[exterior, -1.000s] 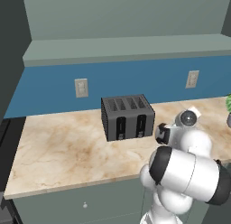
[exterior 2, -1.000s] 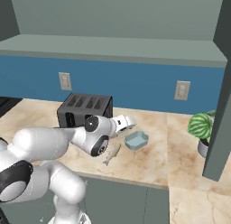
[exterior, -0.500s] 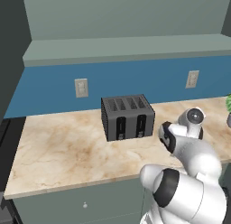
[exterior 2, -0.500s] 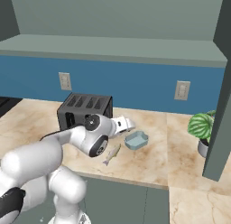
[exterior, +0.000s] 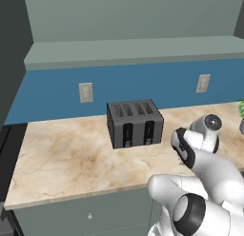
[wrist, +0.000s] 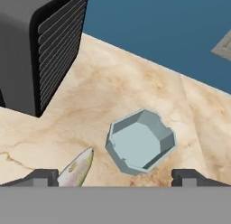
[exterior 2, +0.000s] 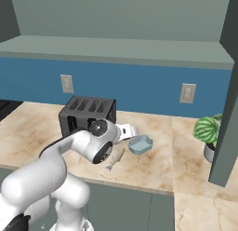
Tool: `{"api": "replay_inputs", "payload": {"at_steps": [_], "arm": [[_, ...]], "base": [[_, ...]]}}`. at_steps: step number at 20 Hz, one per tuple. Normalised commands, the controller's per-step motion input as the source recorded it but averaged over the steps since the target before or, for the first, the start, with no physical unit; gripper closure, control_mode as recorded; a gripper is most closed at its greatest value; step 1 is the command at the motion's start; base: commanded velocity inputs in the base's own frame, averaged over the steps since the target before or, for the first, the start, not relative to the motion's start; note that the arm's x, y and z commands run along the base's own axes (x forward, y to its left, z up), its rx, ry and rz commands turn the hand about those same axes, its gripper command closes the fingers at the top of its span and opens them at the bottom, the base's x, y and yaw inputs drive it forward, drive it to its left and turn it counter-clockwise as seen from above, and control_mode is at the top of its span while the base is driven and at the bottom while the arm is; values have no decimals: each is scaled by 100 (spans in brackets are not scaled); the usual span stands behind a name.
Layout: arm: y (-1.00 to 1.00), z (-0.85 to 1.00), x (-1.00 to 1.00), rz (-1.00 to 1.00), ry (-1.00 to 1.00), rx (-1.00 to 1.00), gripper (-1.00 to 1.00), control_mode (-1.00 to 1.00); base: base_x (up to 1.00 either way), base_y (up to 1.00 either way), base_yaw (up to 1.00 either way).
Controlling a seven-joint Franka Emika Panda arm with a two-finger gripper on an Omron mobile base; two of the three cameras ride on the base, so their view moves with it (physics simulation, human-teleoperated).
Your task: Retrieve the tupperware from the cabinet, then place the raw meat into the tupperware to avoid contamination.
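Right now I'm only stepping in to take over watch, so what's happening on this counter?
The gripper hangs open and empty just above the counter. The tupperware already sits there, empty, beside the toaster. The raw meat, a small fish, lies on the counter next to the tupperware, not yet in it.

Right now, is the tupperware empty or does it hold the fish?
Empty: the tupperware shows a bare floor; the fish lies beside it.

Elbow swung lower and back; hand (wrist: 115, 177) no nearer counter (exterior: 71, 159).
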Motion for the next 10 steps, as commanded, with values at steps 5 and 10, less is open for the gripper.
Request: {"api": "replay_inputs", "payload": {"at_steps": [5,10], "arm": [[23,0,0,-2,9,10,-100,-100],[9,-1,0,0,9,6,-100,-100]], "base": [[0,0,0],[0,0,0]]}}
